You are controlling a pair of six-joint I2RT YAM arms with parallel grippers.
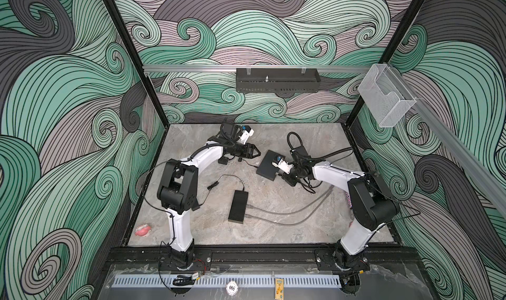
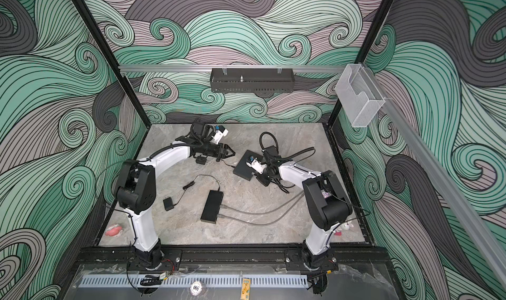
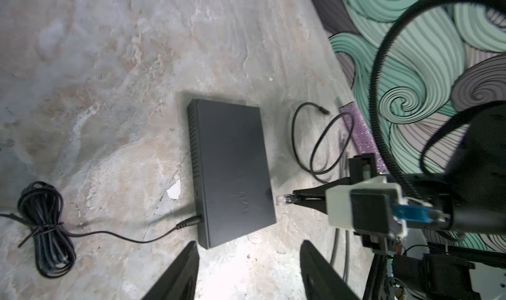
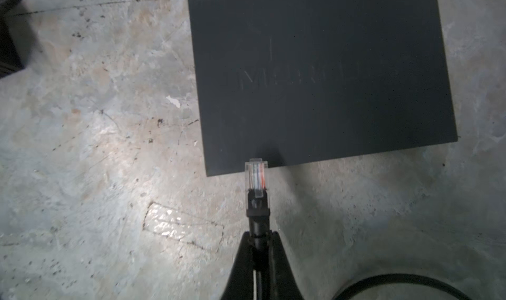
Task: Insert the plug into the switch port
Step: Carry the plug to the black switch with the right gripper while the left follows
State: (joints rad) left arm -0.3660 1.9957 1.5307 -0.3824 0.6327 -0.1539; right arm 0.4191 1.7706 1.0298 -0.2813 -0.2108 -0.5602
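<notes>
So: right gripper (image 4: 260,234) pinches the RJ45 plug (image 4: 256,179), tip at the edge of the dark-grey box (image 4: 323,74); left gripper (image 3: 249,246) half-open, empty. Next, likely: line it up with the box's port, unseen here.

Two robot arms were in view, a left arm (image 1: 179,230) and a right arm (image 1: 356,234). Two dark boxes lay mid-frame: one narrow box (image 1: 238,207) and one wider flat box (image 1: 265,165). Two grey cables (image 1: 249,207) left the narrow box. There was one clear plug (image 4: 256,175) and, at lower left, one pink object (image 1: 142,230).
</notes>
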